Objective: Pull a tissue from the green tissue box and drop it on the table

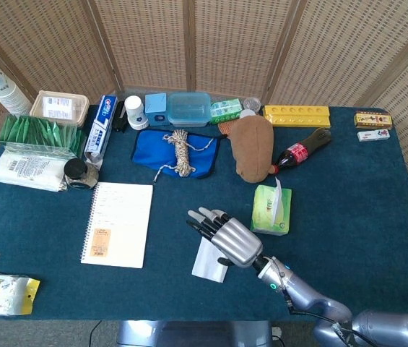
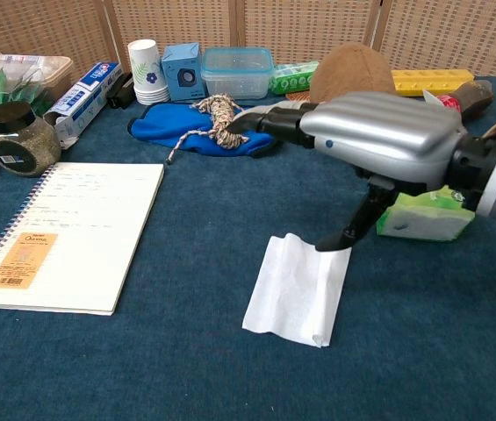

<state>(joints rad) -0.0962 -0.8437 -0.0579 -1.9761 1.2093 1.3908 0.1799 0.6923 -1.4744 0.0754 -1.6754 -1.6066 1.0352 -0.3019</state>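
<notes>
A white tissue (image 2: 296, 287) lies flat on the blue table, seen in the head view as a tissue (image 1: 209, 260) near the front edge. My right hand (image 2: 370, 140) hovers just above it with fingers spread and holds nothing; the head view shows that hand (image 1: 227, 236) over the tissue's right side. The green tissue box (image 1: 271, 210) stands to the right of the hand with another tissue poking up; in the chest view the box (image 2: 427, 215) is partly hidden behind the hand. My left hand's fingertips are in view at the left edge of the head view.
A spiral notebook (image 1: 118, 223) lies to the left. Behind are a blue cloth with a rope bundle (image 1: 180, 150), a brown plush toy (image 1: 253, 147), a cola bottle (image 1: 301, 152), a jar (image 1: 79, 173) and several boxes along the back.
</notes>
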